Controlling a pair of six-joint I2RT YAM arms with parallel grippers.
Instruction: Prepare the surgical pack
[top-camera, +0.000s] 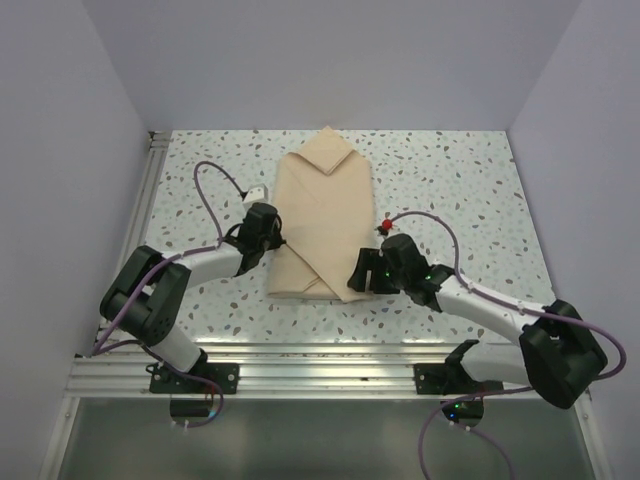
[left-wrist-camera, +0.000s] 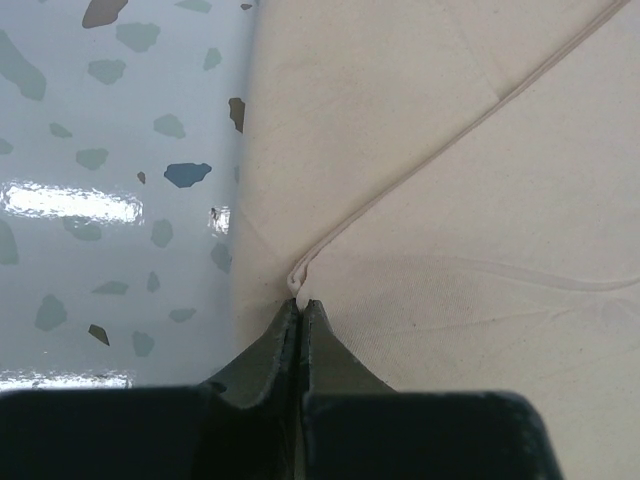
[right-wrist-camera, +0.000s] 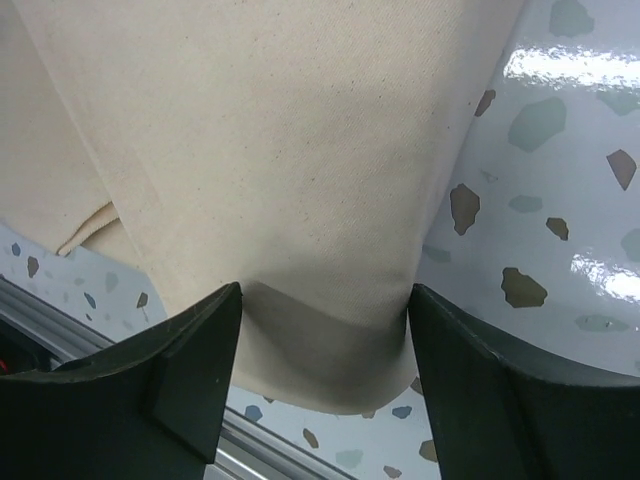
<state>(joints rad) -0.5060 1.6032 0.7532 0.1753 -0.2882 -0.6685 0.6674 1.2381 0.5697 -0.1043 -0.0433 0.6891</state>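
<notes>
Wrap: cloth bundle (top-camera: 322, 215) looks partly folded, I judge far pointed end still to fold in | left fingers (left-wrist-camera: 301, 308) pressed together, hem at their tips | right fingers (right-wrist-camera: 325, 320) spread apart, flap between them

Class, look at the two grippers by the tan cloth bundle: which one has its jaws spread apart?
The right gripper: its jaws stand wide apart; the left gripper is shut.

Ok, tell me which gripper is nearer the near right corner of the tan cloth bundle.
Right. The right gripper straddles that corner of the tan cloth bundle, jaws apart. The left gripper sits farther up, at the bundle's left edge.
</notes>
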